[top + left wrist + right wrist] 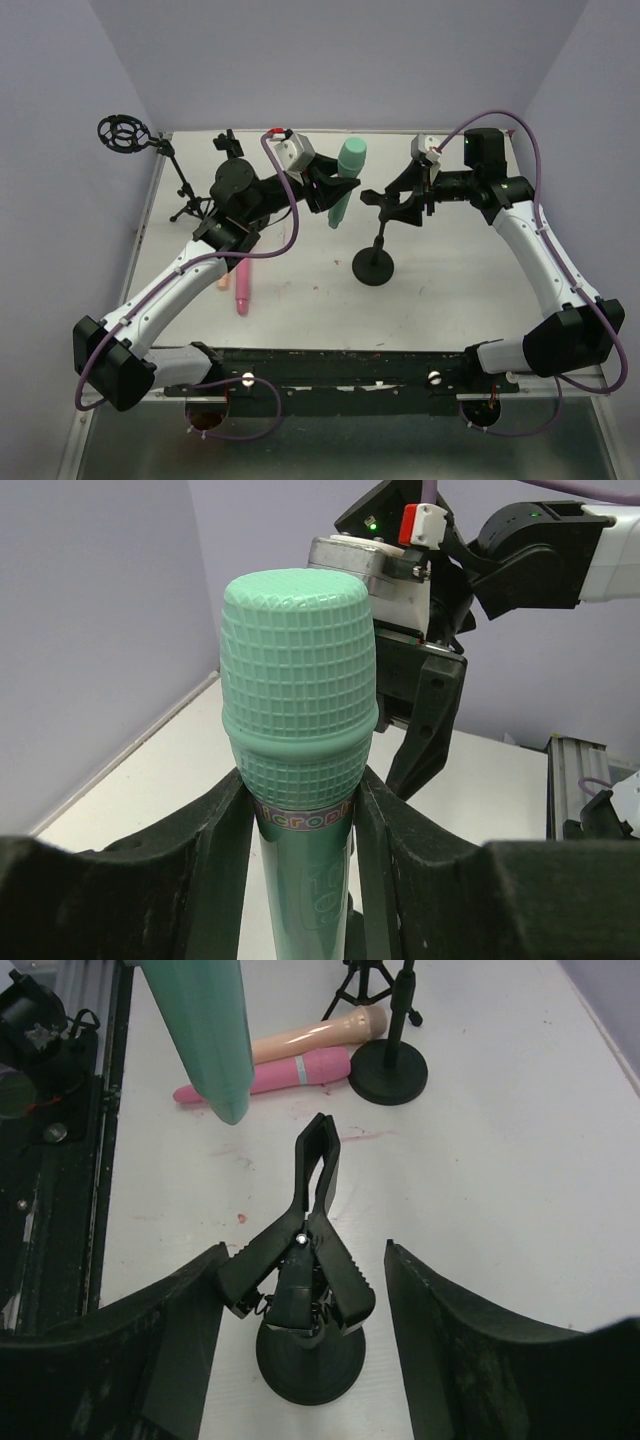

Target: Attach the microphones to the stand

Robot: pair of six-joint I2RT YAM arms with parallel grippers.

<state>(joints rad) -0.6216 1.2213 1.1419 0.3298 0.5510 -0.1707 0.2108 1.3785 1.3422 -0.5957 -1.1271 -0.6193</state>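
The mint microphone [298,710] stands clamped in left gripper [302,815] — head above.

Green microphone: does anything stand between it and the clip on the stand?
Nothing visible does: open space separates the green microphone from the clip, whose handles the right tool flanks.

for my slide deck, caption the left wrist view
Left fingers grip the mint green microphone below its head, right fingers behind it.

The white counter [500,1160] spreads beneath the right claw [305,1252]. Reddish smudges [360,1136] mark it just ahead of that claw. Lavender walls [350,60] rise beyond the claw, and a black rail [340,362] runs well behind it.
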